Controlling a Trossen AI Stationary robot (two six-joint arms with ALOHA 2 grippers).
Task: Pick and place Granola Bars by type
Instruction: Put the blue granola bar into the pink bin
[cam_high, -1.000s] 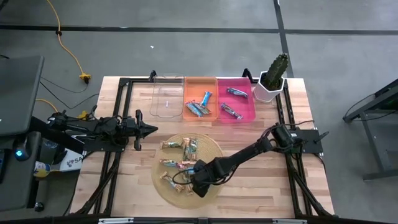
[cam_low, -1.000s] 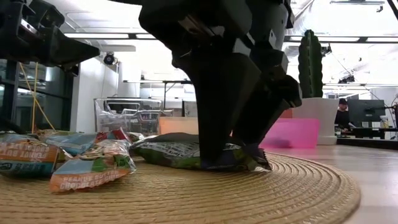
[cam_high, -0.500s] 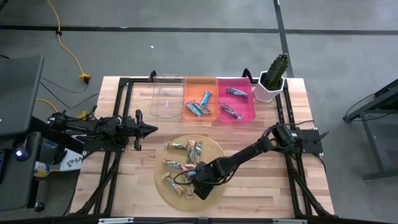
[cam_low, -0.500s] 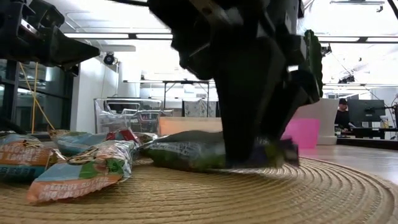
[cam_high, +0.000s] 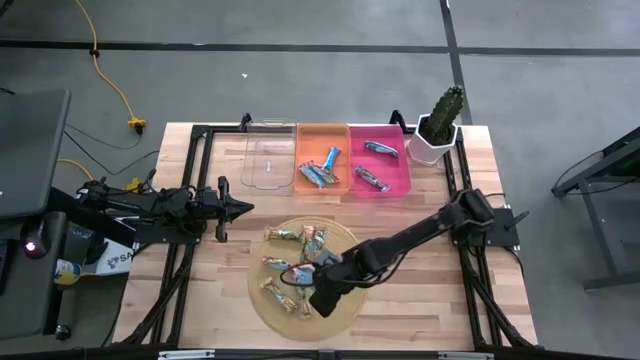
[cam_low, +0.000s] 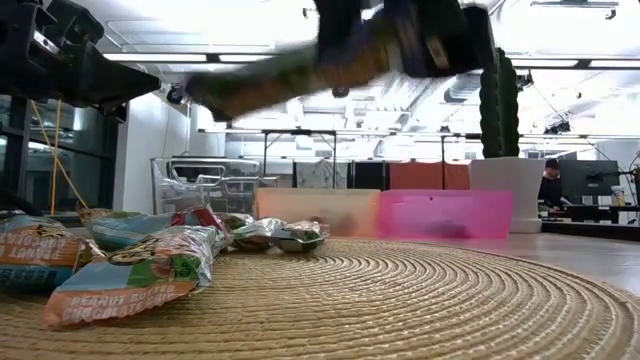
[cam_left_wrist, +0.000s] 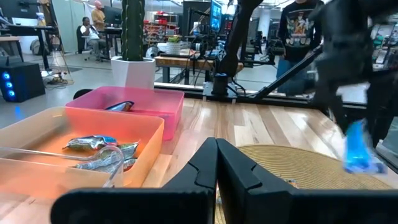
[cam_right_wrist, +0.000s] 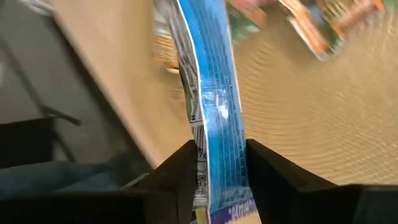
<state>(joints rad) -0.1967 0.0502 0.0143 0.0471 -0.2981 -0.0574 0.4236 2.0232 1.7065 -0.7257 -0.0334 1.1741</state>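
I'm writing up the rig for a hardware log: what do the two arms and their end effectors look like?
Both arms are dark, nearly black, built of slim jointed links. The left arm is a cluster of boxy black parts ending in a pointed left end effector, whose two fingers are smooth, matte black wedges. The right arm rises from a black base block; the right end effector has the same blunt black fingers. No markings show.

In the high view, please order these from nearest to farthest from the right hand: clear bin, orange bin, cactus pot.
From the right hand, over the round mat:
1. Orange bin, middle of the bin row.
2. Clear bin, left end of the row.
3. Cactus pot, far right corner.
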